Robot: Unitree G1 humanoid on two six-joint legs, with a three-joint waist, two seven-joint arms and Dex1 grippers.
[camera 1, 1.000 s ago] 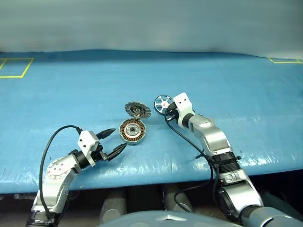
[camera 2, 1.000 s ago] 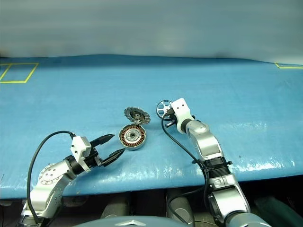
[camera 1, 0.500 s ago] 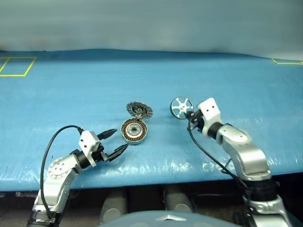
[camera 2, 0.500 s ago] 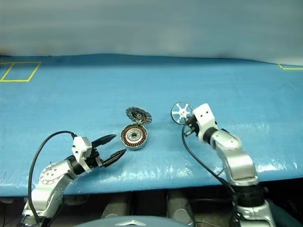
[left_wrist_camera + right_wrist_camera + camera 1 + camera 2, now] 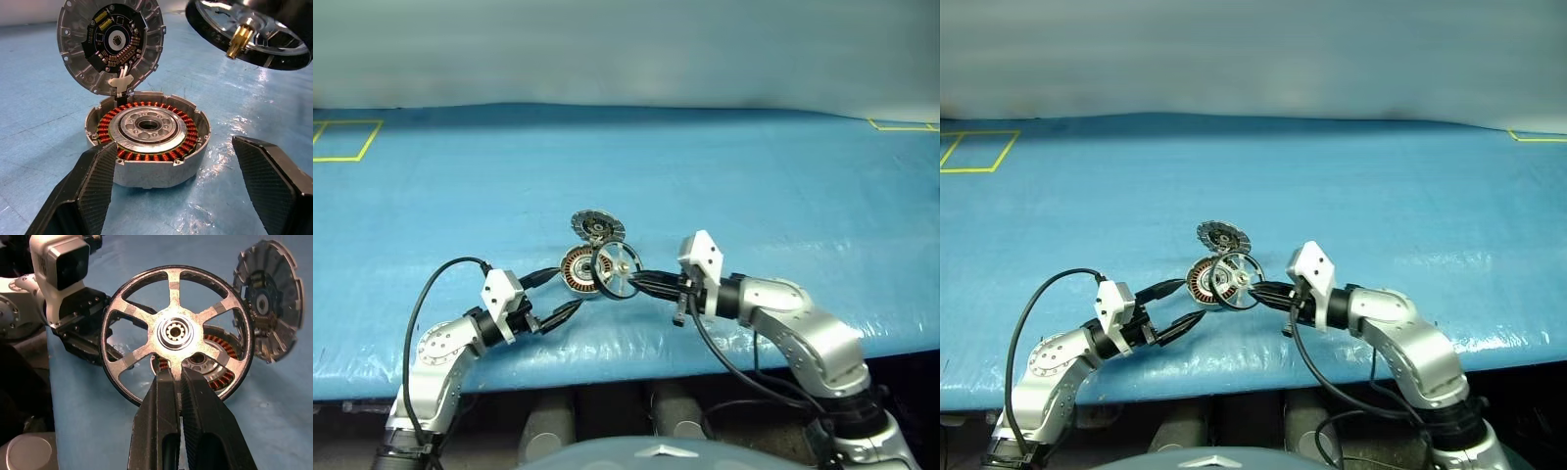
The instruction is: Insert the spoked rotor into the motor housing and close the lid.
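Left gripper (image 5: 551, 292) spread wide, same spot as before, bracketing motor housing (image 5: 146, 142) on blue table (image 5: 783, 186). Lid (image 5: 597, 226) propped upright at housing's far edge. Spoked rotor (image 5: 616, 269) swung in from the right, now held above housing, pinched by right gripper (image 5: 177, 382). Next likely: lower rotor, align brass shaft with hub.

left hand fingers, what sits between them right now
The motor housing sits between and just beyond the open left hand fingers, with bare blue table nearer, seen in the left wrist view.
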